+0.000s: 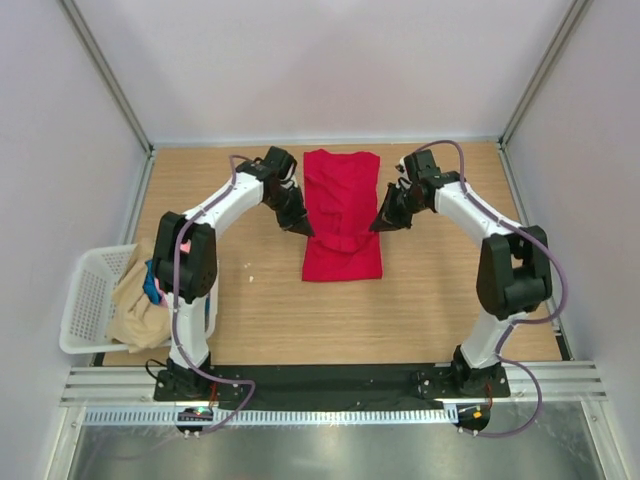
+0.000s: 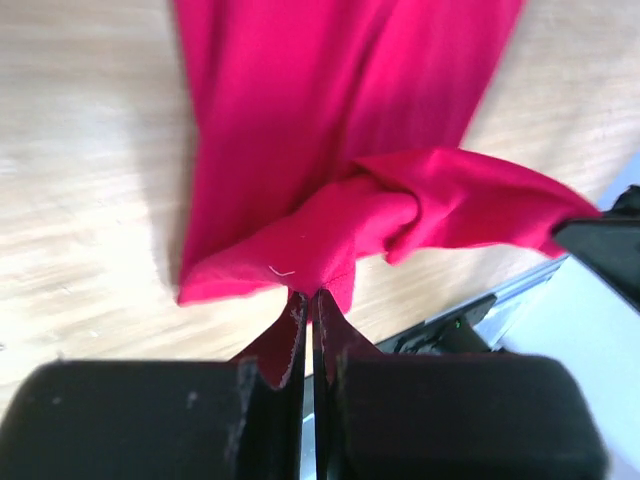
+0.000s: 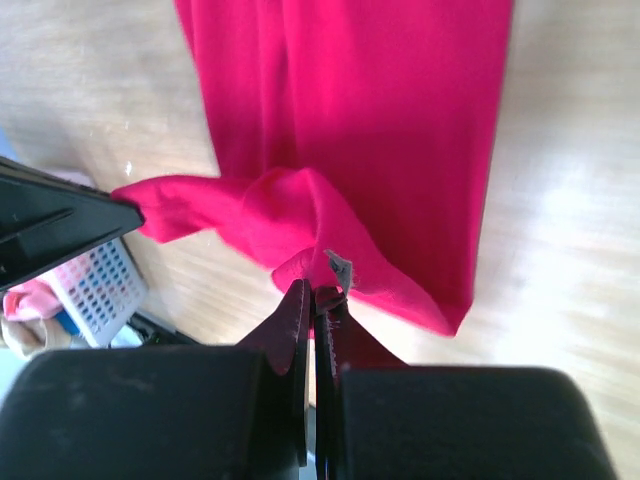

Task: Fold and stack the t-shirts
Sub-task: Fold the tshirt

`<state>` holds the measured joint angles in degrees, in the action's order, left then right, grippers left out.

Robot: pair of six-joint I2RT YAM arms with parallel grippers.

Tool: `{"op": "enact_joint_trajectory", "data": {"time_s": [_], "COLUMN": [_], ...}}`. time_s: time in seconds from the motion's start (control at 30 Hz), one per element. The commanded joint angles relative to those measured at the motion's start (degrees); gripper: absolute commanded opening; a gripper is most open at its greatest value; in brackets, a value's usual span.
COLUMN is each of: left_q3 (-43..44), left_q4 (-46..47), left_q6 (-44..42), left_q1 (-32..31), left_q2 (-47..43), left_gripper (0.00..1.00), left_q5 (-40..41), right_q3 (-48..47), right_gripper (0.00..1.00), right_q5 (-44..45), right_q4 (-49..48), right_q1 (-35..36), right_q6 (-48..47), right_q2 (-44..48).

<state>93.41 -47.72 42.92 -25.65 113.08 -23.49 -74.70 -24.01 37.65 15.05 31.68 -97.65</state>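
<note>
So nearest the arm bases the bench is bare wood, with the white mesh basket sitting at its left edge. A beige shirt spills over the basket's rim with a bit of blue cloth tucked behind it. Going further in, the red t-shirt lies about mid-bench as a long narrow strip. Its long axis runs straight near-to-far, and I honestly can't tell which end is the collar. The left end effector is pressed together on the strip's left edge around mid-length, and the right end effector is doing the same on the right edge, so each one is pinching red cloth. There's open wood on both sides of the shirt, with more of it on the right since the basket crowds the left. The near end stops well short of the bases, while the far end sits near the bench's back edge. The wrist views show what the overhead flattens out: the cloth between the two pinches is pulled up into a bunched ridge off the wood. The right wrist also catches a small grey label right at its fingertips, plus pink cloth by the basket that's hard to make out from above.
</note>
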Motion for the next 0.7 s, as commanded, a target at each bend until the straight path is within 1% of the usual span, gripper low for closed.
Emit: {"op": "enact_joint_trajectory", "data": {"time_s": [0.0, 0.03, 0.23, 0.47, 0.67], "left_q3": [5.63, 6.6, 13.37, 17.07, 18.04], "left_q4": [-3.43, -3.34, -2.9, -1.76, 0.17], "left_q6": [-2.4, -2.4, -2.58, -1.26, -0.03], "left_q1": [3.66, 4.29, 6.05, 6.49, 7.72], "left_q2": [3.28, 4.07, 10.93, 15.33, 15.51], "left_gripper": [0.0, 0.0, 0.0, 0.0, 0.0], "left_q5": [-3.4, -3.67, -6.13, -7.54, -7.45], "right_q3": [-7.11, -10.09, -18.36, -23.3, -26.46], "right_gripper": [0.01, 0.01, 0.01, 0.01, 0.01], "right_q5": [-1.92, -2.27, -4.29, -5.08, -5.34], "right_q4": [3.39, 3.83, 5.77, 5.94, 6.3], "right_q1": [-1.6, -1.95, -3.27, -4.23, -5.2], "right_q6": [-4.51, -5.13, -6.37, -5.93, -5.32], "right_q2": [-6.13, -7.46, -15.98, -21.26, -23.64]}}
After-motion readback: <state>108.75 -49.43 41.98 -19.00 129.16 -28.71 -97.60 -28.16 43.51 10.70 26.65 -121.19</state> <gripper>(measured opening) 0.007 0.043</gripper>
